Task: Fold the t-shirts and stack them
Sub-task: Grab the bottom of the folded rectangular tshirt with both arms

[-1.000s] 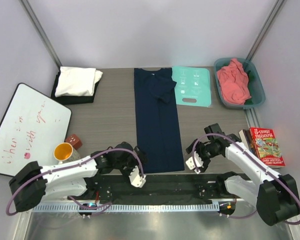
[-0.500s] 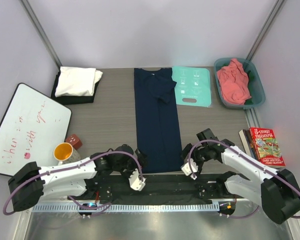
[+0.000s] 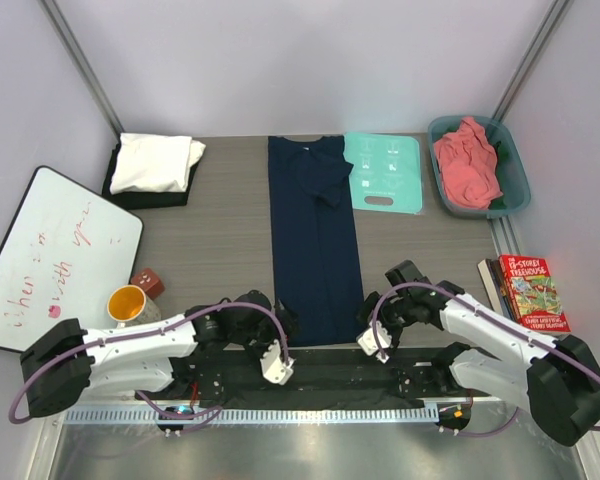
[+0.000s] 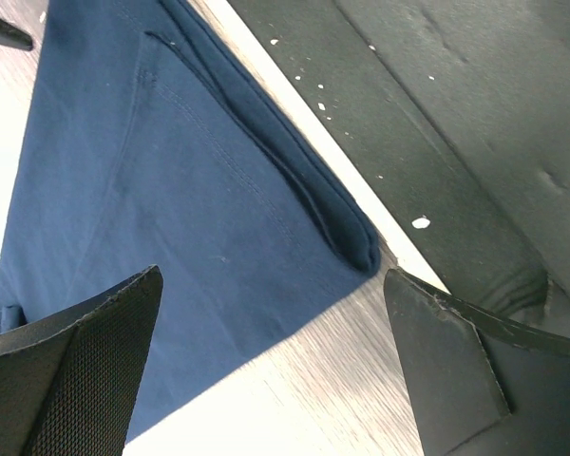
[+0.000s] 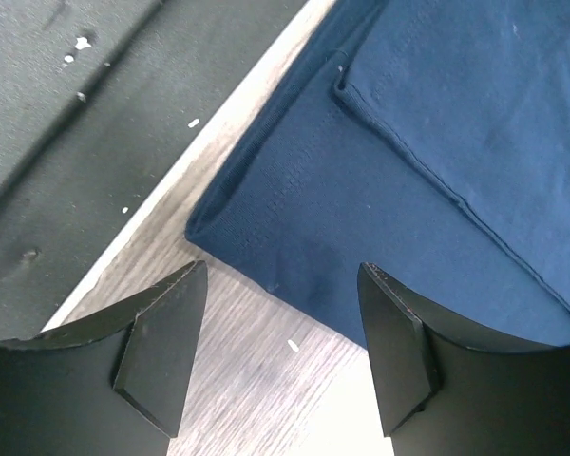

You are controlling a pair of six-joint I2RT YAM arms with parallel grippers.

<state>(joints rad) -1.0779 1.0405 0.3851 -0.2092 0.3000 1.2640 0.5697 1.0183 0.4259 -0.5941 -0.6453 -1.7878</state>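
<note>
**Both pincers poised at the hem of the navy shirt**

The grey wood-grain table (image 3: pixel 220 240) stood inside pale walls. A long navy shirt (image 3: pixel 315 240) lay down its middle, collar at the far side and hem at the near edge. Its sides were already folded in to make a narrow strip, with one sleeve tucked across the chest. To my eye that left the shirt ready for the end-to-end fold.

That seemed to be why the arms sat as they did. Each reached low and inward from its base, elbow bent, wrist turned toward one near corner of the hem.

The left pincer (image 4: pixel 271 351) was spread wide over the left corner, where the folded edge met the black mat (image 4: pixel 437 123). It pinched nothing. The right pincer (image 5: pixel 280 351) was also spread, its fingers either side of the right corner and apart from the cloth.

At the far left a folded white shirt (image 3: pixel 155 163) rested on a black shirt (image 3: pixel 130 198), which I took for the start of the stack. A pink shirt (image 3: pixel 465 160) lay crumpled in the tub (image 3: pixel 515 170) at the far right, waiting its turn. The green board (image 3: pixel 383 172) lay just beside the navy shirt's collar.
</note>
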